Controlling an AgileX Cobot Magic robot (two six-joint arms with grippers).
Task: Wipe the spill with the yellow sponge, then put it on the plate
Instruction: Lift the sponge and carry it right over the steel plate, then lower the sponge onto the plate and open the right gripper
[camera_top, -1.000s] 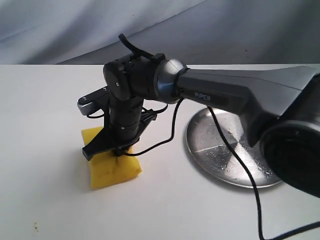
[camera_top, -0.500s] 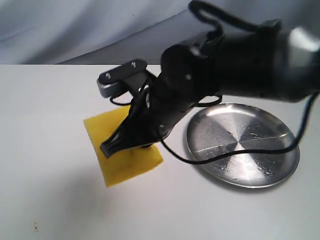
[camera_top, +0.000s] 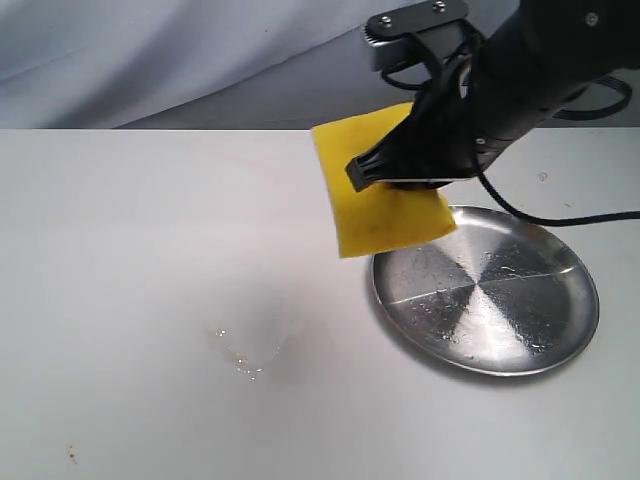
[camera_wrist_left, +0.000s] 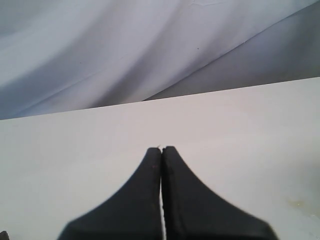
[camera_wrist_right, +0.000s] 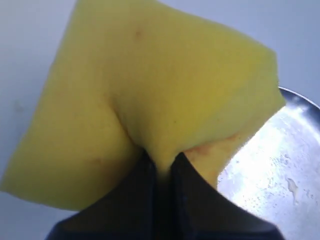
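My right gripper (camera_top: 405, 175) (camera_wrist_right: 161, 162) is shut on the yellow sponge (camera_top: 375, 205) (camera_wrist_right: 150, 95) and holds it in the air above the near-left rim of the silver plate (camera_top: 500, 300) (camera_wrist_right: 280, 165). The sponge is pinched and creased between the black fingers. A faint watery smear of the spill (camera_top: 245, 350) lies on the white table, left of the plate and below the sponge. My left gripper (camera_wrist_left: 161, 150) is shut with nothing in it, over bare table; it does not show in the exterior view.
The white table (camera_top: 120, 250) ends at a grey cloth backdrop (camera_top: 150, 60) behind. A black cable (camera_top: 560, 215) trails from the right arm over the plate's far side. A small dark speck (camera_top: 71, 458) sits near the table's front left.
My right gripper has lifted the sponge off the table and carried it up and to the right, to the plate's edge. The wiped spot with its thin smear is now uncovered.
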